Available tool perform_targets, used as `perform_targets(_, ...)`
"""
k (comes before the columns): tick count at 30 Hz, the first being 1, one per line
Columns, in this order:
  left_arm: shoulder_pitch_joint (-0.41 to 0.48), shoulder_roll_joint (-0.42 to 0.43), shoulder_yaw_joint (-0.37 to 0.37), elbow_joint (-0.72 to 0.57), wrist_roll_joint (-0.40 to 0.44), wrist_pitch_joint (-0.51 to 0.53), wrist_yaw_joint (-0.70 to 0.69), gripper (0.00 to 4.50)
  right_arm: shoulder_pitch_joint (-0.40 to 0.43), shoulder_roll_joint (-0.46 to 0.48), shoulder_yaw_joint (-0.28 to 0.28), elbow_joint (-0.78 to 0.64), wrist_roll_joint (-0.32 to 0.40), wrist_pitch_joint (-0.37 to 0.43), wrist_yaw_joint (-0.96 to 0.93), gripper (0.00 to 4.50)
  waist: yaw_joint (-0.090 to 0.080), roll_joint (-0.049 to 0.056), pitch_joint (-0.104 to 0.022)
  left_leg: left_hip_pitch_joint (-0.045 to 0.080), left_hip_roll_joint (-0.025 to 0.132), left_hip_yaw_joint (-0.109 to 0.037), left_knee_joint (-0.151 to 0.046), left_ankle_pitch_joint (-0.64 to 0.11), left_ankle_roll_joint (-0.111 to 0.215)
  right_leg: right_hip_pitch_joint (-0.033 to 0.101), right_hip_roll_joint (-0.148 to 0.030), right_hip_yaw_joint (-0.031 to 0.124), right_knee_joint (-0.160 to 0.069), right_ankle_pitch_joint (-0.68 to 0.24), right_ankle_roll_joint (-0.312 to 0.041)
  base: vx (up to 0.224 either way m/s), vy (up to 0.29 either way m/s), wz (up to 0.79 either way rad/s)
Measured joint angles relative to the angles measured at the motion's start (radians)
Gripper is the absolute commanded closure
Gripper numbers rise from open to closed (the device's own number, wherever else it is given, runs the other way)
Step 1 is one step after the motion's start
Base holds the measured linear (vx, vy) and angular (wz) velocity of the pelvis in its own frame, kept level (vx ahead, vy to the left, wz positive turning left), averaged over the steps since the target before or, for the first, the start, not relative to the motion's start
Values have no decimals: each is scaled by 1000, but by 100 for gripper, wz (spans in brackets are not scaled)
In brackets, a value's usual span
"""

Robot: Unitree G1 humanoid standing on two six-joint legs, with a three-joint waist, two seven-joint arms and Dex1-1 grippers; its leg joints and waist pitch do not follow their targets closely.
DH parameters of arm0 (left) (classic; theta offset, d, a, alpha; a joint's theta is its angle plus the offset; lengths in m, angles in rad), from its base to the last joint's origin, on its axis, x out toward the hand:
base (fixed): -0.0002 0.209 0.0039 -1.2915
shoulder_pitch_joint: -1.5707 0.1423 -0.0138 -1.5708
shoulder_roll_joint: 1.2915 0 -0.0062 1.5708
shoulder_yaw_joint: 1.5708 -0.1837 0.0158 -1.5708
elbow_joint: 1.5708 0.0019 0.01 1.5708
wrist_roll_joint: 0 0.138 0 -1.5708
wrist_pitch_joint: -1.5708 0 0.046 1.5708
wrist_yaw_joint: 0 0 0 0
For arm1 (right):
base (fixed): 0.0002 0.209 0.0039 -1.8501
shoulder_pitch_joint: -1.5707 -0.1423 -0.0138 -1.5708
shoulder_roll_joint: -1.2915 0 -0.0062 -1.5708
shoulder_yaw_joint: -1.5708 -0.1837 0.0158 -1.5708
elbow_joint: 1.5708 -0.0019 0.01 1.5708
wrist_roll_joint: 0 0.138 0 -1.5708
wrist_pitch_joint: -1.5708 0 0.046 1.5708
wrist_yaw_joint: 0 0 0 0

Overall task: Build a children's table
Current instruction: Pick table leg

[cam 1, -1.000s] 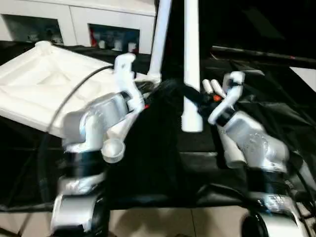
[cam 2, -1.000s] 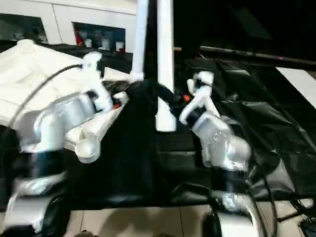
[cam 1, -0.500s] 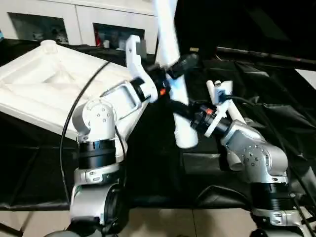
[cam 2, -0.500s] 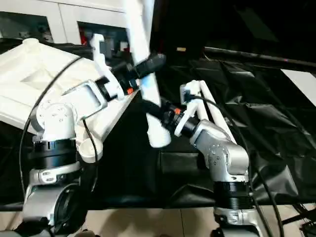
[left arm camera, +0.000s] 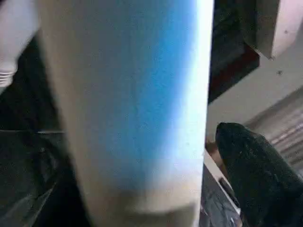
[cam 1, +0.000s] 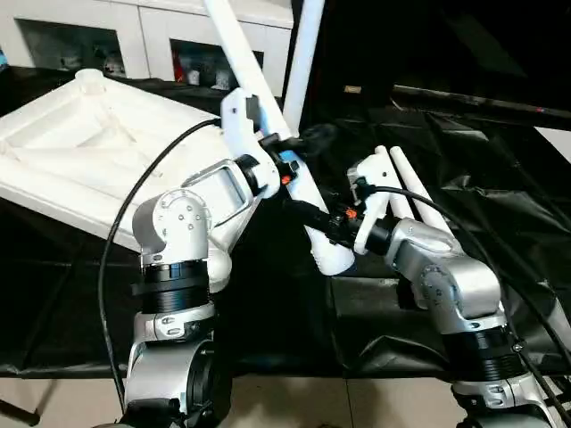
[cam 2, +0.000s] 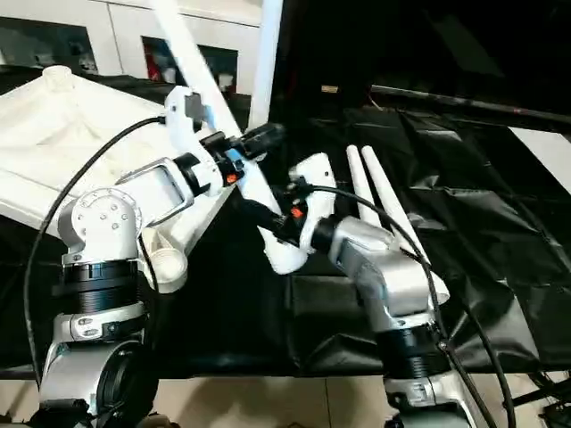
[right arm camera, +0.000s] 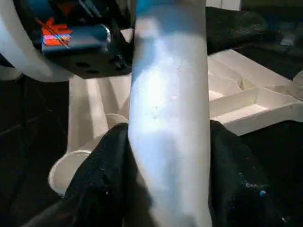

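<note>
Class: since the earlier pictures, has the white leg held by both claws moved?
Yes. The held leg was upright; now its top leans left, toward the tabletop.

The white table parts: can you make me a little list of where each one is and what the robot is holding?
tabletop: lies upside down on the black cloth, ribs up
held leg: tilted white tube, lower end near the robot
left tool: on the held leg, higher up
right tool: shut on the held leg's lower end
standing leg: upright behind
spare legs: two lying side by side
</note>
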Motion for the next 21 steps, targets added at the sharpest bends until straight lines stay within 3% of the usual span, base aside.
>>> perform_targets(16, -4, -14, 28, 12, -7, -44, 78, 240, -3, -5, 15, 15, -26, -35, -18, 264, -1, -3, 0, -1, 0, 0, 0, 0, 0, 0, 0, 0, 0, 0, 0, 0, 0, 0)
perform_targets(21, -4, 3, -12, 12, 0, -65, 73, 265, -11, -11, 26, 19, -42, -45, -32, 264, -1, -3, 0, -1, 0, 0, 0, 0, 0, 0, 0, 0, 0, 1, 1, 0, 0, 0)
